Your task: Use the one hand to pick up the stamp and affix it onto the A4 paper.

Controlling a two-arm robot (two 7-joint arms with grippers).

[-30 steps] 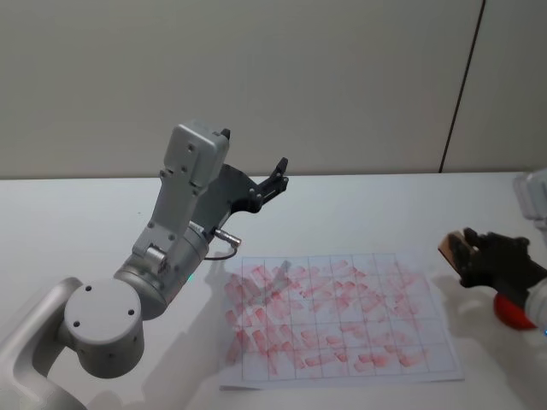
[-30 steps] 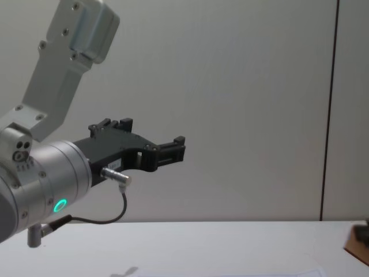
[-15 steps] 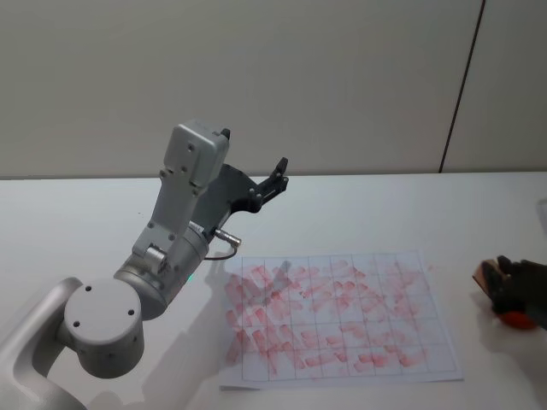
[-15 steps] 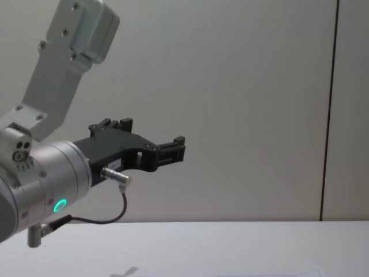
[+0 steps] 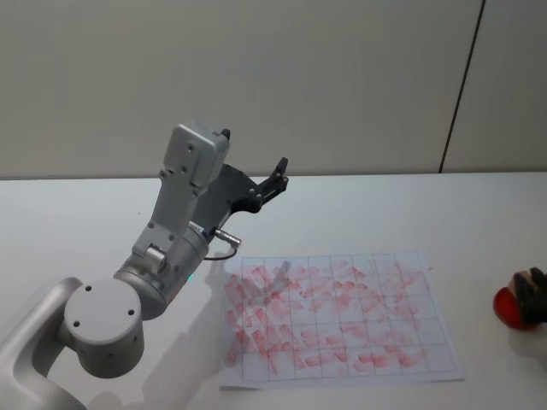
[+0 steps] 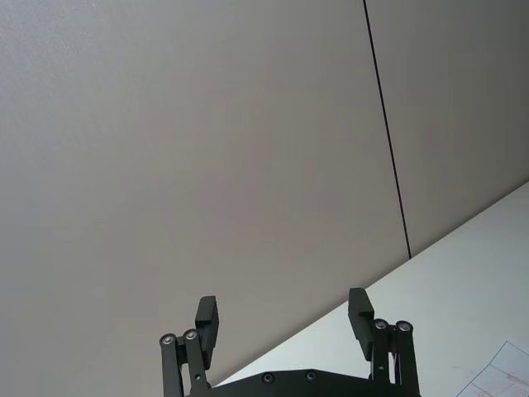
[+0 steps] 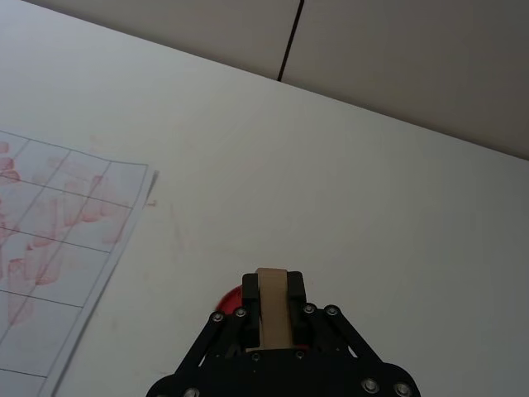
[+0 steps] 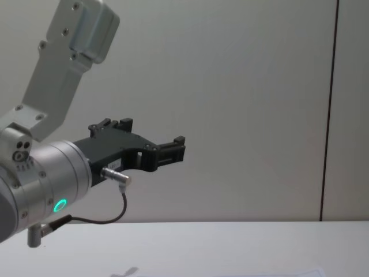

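Where the white table (image 5: 359, 209) ends, a beige wall (image 5: 325, 77) rises.

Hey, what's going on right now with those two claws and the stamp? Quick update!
Left gripper open, raised above the table, idle. Right gripper shut on the stamp, over a red pad right of the paper. Nothing in the way.

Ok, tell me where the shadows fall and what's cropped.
Head view: the left arm casts a soft shadow onto the A4 paper; the right gripper is cut by the frame edge. Chest view: the left gripper hangs sharp against the wall.
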